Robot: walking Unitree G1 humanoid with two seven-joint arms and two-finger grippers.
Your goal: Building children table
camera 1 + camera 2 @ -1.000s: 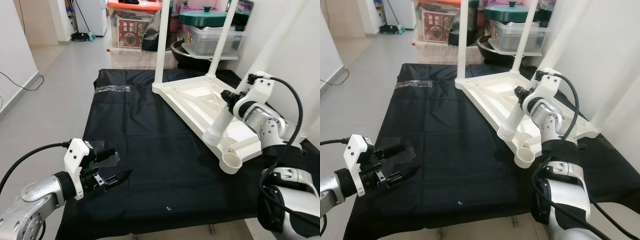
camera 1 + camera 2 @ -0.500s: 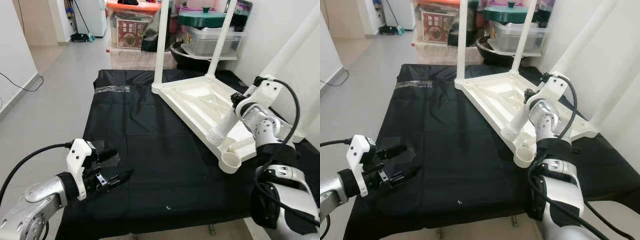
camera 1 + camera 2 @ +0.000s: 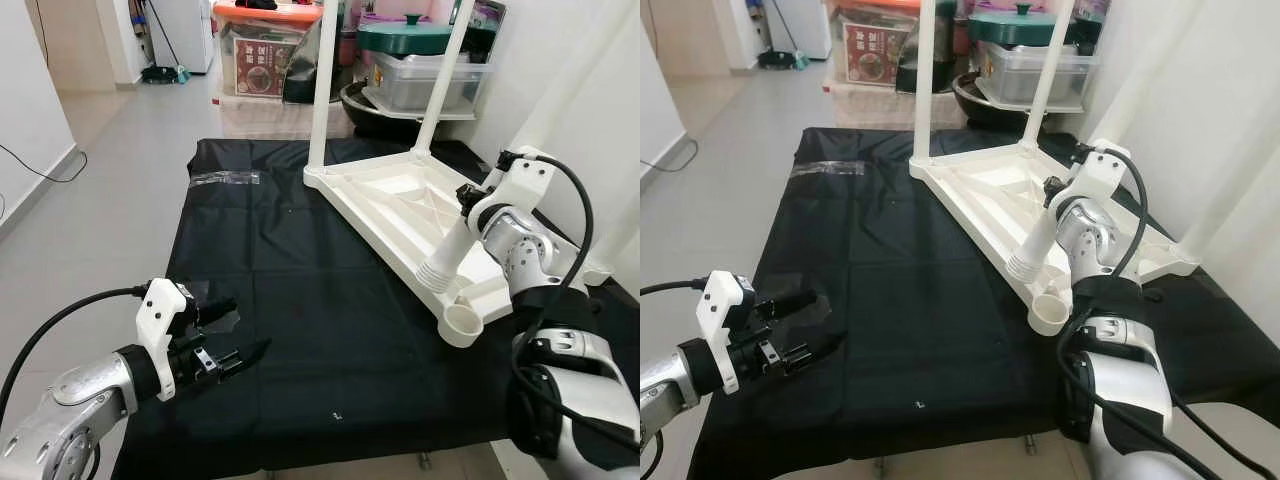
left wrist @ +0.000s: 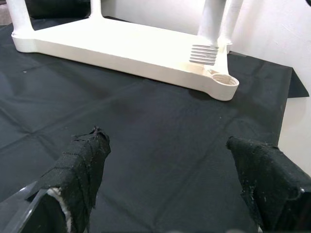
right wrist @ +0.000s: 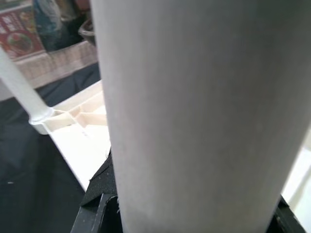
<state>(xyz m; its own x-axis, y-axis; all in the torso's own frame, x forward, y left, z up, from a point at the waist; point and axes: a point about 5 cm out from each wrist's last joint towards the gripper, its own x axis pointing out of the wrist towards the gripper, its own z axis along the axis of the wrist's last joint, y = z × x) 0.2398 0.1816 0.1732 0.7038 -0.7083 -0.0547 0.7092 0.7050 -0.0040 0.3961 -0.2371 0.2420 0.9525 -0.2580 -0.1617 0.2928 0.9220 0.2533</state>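
my right gripper (image 3: 468, 203) sits behind the white table leg (image 3: 447, 252) i'm holding, so from my head i can't see how my fingers wrap it. through my right wrist camera the leg (image 5: 194, 111) is a pale blur up close, its ends cut off, with just dark slivers of finger (image 5: 99, 187) showing beside it. one fitted leg (image 3: 322, 90) of the upturned table top (image 3: 400, 200) runs out past the left edge. the label on the box (image 3: 262, 50) behind is too small to read. my left fingertips (image 4: 80, 165) run off the frame's edge.
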